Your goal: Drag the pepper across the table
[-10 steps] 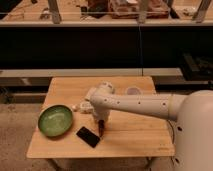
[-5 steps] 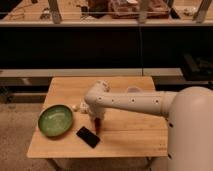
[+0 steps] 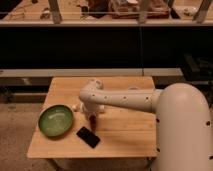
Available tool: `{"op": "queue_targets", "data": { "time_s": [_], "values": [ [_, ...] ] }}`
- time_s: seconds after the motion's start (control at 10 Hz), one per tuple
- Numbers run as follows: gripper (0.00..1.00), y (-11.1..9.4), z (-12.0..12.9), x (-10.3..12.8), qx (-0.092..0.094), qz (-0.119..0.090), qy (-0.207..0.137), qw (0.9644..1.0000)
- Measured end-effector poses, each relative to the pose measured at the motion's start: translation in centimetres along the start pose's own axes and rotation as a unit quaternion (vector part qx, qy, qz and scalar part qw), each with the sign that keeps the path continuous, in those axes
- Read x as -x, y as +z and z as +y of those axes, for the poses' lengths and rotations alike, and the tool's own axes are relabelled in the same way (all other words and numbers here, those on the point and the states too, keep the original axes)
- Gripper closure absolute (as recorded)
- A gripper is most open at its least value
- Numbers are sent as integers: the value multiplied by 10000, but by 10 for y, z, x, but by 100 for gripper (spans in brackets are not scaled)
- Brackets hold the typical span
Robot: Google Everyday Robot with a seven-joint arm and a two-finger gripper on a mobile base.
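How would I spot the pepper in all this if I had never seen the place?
Find the light wooden table and the white arm reaching over it. The gripper hangs at its left end, just behind a black phone, right of a green bowl. The pepper is the small dark red sliver under it.

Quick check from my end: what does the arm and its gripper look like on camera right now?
The arm is white with smooth, rounded, tube-like casings, widening into a bulky white shell at the right, which carries a few small dark dots. No loose cables or printed markings show. The gripper, over the table by the pepper, has a white housing and points almost straight down, shut.
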Motion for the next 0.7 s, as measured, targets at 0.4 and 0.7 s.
{"op": "queue_targets", "data": {
  "time_s": [0.4, 0.7],
  "values": [
    [100, 3, -18, -19, -97, 67, -191, 9997],
    [100, 4, -24, -43, -89, 143, -298, 9994]
  ]
}}
